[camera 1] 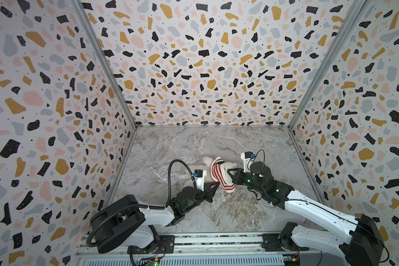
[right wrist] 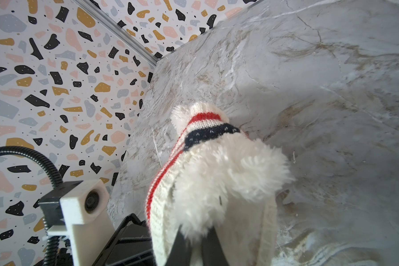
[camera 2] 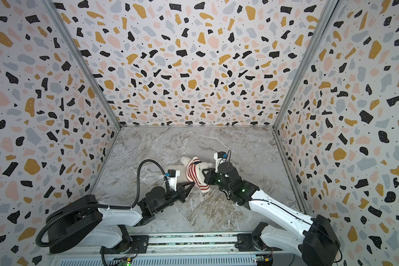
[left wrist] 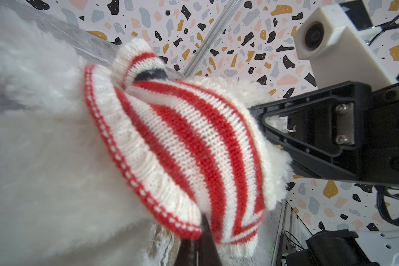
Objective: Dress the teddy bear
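Observation:
The fluffy white teddy bear (camera 1: 208,161) (camera 2: 184,161) lies on the marble table, in both top views, with a red-and-white striped knit top (camera 1: 217,172) (camera 2: 193,172) pulled partway over it. My left gripper (camera 1: 217,184) (left wrist: 204,222) is shut on the hem of the top (left wrist: 182,142). Bear fur (left wrist: 44,138) fills the side of the left wrist view. My right gripper (camera 1: 229,171) (right wrist: 198,232) is shut on a tuft of the bear's fur (right wrist: 228,175) that sticks out of the top. The top's navy starred band (right wrist: 212,133) lies beyond it.
The marble table (camera 1: 217,142) is walled on three sides by terrazzo-patterned panels (camera 1: 205,69). The two arms meet at the bear from the left and the right. The rail with the arm bases (camera 1: 217,241) runs along the front edge.

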`<state>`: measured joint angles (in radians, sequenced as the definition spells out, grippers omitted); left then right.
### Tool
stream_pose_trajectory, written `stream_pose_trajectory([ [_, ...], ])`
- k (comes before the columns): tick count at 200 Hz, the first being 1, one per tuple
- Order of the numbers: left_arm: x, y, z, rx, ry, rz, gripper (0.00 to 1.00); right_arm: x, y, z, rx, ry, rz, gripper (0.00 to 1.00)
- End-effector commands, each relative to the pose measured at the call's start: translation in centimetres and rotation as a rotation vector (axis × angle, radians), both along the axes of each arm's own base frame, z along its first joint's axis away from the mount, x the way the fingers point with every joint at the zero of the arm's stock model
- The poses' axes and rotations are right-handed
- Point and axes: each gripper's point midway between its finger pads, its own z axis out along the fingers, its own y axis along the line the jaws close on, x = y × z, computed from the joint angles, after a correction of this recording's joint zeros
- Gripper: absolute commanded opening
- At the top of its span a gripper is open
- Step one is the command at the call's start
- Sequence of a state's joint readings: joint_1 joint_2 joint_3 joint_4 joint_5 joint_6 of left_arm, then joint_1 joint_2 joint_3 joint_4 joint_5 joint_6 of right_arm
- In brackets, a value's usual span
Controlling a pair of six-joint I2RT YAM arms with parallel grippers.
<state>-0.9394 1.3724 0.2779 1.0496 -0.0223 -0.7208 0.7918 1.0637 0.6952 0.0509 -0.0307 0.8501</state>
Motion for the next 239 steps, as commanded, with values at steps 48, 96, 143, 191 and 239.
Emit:
stream_pose_trajectory([
  [48, 1.4, 2.1, -3.7, 0.19, 0.069, 0.139, 0.0, 0.0, -1.4, 2.0, 0.039, -0.043, -0.049, 0.0],
  [96, 1.8, 4.3, -6.5, 0.3, 0.122, 0.232, 0.0, -0.1, -1.5, 2.1, 0.049, -0.04, -0.052, 0.0],
  [143, 2.2, 6.7, -8.0, 0.389, 0.147, 0.322, 0.0, -0.2, -2.0, 2.8, 0.059, -0.05, -0.064, 0.0],
  [191, 2.7, 8.9, -8.0, 0.403, 0.158, 0.387, 0.0, -0.2, -2.2, 3.9, 0.073, -0.074, -0.065, 0.0],
  [239, 2.8, 10.3, -8.2, 0.427, 0.163, 0.435, 0.0, -0.3, -2.2, 4.7, 0.088, -0.087, -0.057, 0.0],
])
